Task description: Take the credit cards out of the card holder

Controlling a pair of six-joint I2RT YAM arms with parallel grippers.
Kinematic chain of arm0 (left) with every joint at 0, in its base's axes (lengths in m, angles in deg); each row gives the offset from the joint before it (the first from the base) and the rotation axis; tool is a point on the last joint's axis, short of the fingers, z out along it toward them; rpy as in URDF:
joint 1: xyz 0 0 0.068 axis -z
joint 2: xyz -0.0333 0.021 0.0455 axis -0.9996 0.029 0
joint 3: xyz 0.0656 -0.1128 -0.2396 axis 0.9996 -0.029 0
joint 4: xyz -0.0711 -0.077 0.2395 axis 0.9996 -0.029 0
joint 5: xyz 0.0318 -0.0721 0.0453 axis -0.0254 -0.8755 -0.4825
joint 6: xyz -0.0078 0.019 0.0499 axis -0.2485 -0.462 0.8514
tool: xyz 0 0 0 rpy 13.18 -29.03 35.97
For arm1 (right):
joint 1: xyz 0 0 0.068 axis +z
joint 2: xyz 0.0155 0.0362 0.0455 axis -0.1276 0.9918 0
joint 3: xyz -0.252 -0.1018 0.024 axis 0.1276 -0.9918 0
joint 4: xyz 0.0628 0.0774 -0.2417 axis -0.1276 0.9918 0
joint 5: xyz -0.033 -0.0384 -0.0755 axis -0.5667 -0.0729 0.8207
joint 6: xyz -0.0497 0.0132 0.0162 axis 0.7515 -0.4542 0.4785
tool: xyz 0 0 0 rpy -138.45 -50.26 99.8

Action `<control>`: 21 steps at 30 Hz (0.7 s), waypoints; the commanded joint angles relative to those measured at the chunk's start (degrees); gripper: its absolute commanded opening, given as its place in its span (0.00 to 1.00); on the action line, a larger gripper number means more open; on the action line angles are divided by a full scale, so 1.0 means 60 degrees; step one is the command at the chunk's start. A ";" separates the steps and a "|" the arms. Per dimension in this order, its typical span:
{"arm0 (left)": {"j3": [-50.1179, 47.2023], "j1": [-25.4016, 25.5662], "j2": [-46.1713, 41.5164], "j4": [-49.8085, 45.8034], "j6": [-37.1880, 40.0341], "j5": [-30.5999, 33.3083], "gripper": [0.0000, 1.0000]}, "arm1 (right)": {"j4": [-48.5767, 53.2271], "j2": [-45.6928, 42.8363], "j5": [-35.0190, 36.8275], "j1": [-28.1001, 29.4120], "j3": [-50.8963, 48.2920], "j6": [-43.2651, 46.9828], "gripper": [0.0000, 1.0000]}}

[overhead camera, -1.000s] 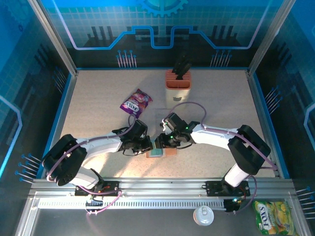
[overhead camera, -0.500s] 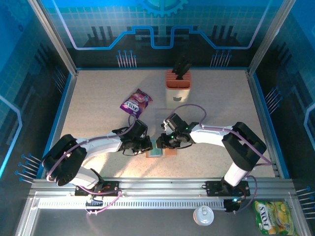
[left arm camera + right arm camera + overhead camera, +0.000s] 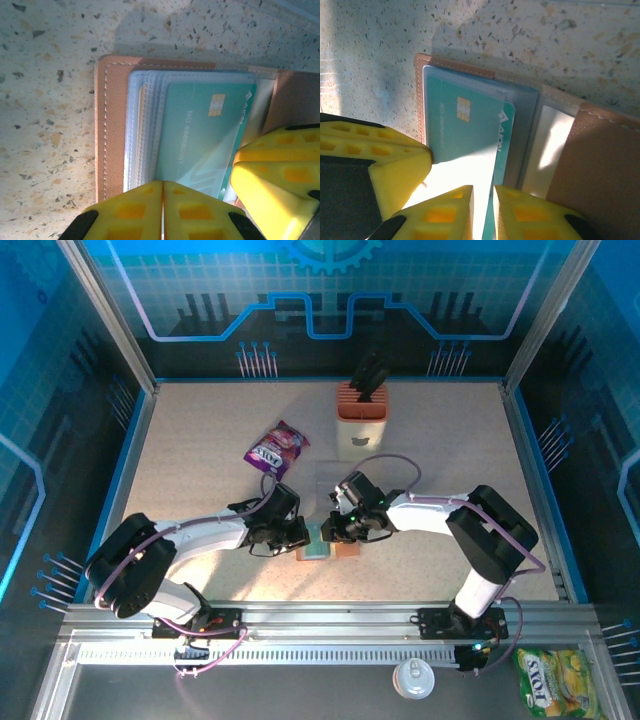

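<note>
Left wrist view: left claw (image 3: 163, 200) pressed together beside teal credit card (image 3: 200, 140) in card holder (image 3: 112, 125)

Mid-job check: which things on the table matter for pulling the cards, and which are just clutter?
In play: card holder, open flat; credit cards in it; left gripper; right gripper.
Clutter: purple snack packet; knife block; cup lid; yellow-green packet.
</note>
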 commanded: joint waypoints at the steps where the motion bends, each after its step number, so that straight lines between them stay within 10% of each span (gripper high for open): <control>1: 0.0170 0.0048 0.0090 -0.0433 0.0229 0.0257 0.10 | -0.0146 0.0299 -0.0264 -0.0144 -0.0087 -0.0085 0.18; 9: 0.0185 0.0042 0.0147 -0.0448 0.0253 0.0241 0.10 | -0.0369 0.0456 -0.0405 -0.0157 -0.0163 -0.0206 0.12; 21: 0.0185 0.0048 0.0154 -0.0440 0.0271 0.0243 0.09 | 0.0406 0.0206 0.0239 -0.0155 -0.0145 -0.0122 0.32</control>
